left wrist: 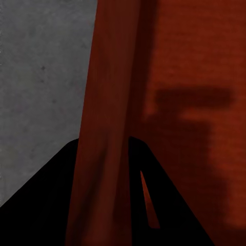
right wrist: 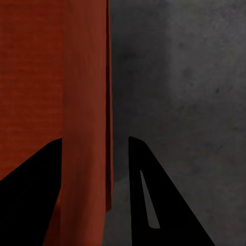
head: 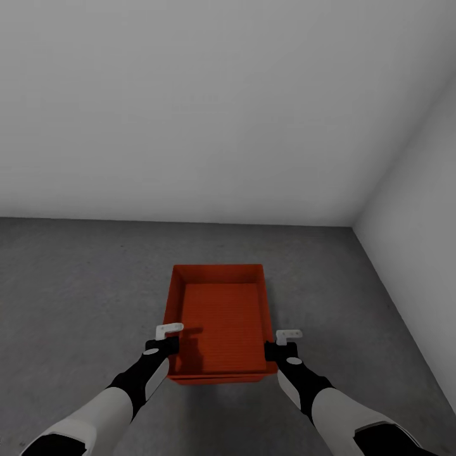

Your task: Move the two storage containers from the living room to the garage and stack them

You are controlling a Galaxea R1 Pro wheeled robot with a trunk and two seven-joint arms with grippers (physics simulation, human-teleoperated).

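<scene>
Both end effectors, left (head: 170, 335) and right (head: 283, 340), clamp the storage container's (head: 218, 316) side walls; lower level onto the concrete floor (head: 76, 278), releasing together.

orange-red storage container (head: 218, 316), open-topped, empty, level, above grey concrete floor (head: 76, 285).

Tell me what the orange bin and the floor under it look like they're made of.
Storage container: probably moulded plastic, going by its uniform orange-red colour, thin smooth walls and faintly ribbed bottom. Floor: looks like bare concrete, being dark grey, matte and speckled. Both are simulator renders, so this is a guess.
</scene>
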